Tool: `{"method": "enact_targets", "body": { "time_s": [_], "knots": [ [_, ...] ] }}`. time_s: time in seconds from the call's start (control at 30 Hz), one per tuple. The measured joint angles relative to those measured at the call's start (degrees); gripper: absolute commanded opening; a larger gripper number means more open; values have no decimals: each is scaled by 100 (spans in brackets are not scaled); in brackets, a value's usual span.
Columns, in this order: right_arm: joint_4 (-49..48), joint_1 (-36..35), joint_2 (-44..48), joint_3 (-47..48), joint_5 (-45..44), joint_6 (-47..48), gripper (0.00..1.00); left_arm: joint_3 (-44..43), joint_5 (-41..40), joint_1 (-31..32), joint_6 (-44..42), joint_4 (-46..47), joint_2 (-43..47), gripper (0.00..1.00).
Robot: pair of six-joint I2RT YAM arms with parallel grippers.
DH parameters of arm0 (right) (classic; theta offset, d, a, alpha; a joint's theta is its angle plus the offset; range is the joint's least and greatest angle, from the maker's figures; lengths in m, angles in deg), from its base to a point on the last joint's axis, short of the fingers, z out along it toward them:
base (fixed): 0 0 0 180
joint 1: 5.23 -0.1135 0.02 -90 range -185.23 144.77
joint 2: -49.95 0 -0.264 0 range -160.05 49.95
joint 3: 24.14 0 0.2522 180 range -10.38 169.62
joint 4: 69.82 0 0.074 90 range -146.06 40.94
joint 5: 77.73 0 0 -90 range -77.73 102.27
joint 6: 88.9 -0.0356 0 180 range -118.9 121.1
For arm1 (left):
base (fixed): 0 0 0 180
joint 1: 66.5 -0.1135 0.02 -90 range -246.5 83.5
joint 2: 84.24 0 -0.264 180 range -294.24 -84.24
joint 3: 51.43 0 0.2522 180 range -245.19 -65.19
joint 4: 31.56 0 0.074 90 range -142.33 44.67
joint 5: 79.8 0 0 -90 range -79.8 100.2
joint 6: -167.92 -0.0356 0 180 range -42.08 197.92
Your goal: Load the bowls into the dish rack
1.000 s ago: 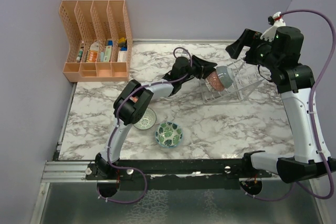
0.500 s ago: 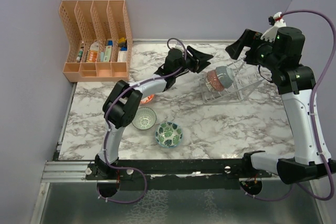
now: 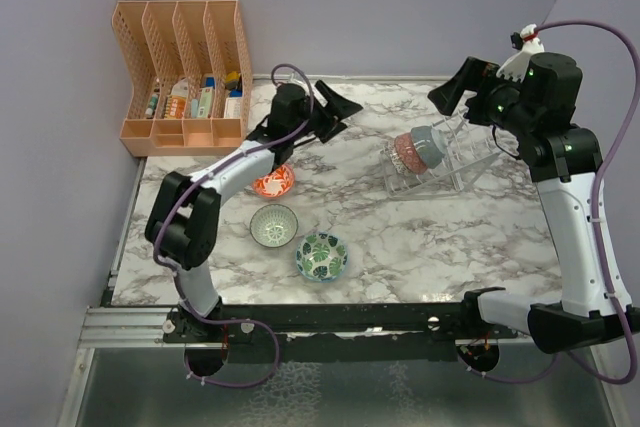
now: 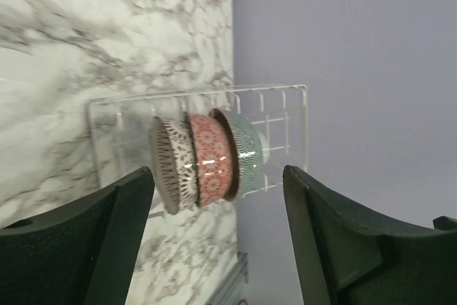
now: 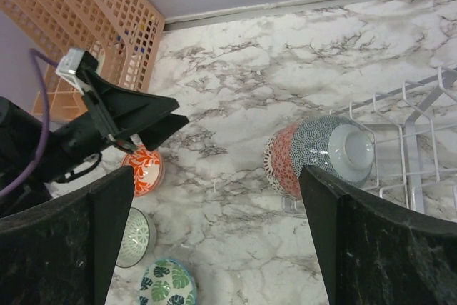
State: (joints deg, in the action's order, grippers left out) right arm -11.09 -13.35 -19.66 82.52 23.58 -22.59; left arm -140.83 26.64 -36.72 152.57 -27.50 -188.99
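Half done: three bowls stand in the rack, far right. The orange bowl, pale bowl and leafy bowl wait on the bench, near left. Left hand and right hand gape wide, empty.

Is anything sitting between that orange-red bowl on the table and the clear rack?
Nothing visible. Only bare marble tabletop lies between the orange-red patterned ceramic bowl and the clear wire dish rack. Three bowls already stand in the rack.

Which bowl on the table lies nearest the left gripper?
The orange-red bowl; the pale patterned bowl and leaf-print bowl lie farther from the left gripper.
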Motion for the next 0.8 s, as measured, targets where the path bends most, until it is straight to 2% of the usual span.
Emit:
{"method": "enact_targets", "body": {
  "time_s": [0.07, 0.17, 0.33, 0.47, 0.67, 0.8],
  "knots": [
    [0, 0, 13, -11, 20, 0, 100, 46, -195, -136, -579, -645, 380, 81],
    [0, 0, 46, -37, 59, 0, 100, 70, -623, -289, -1478, -1449, 925, 75],
    [0, 0, 94, -122, 186, 0, 100, 286, -1394, -282, -2839, -2444, 1510, 72],
    [0, 0, 94, -160, 291, -2, 100, 573, -1823, -269, -3641, -3077, 1373, 71],
    [0, 0, 94, -162, 404, -4, 100, 885, -2247, -267, -4365, -3633, 903, 70],
    [2, 0, 103, -184, 448, -4, 100, 909, -2400, -267, -4712, -3676, 708, 61]
  ]
}}
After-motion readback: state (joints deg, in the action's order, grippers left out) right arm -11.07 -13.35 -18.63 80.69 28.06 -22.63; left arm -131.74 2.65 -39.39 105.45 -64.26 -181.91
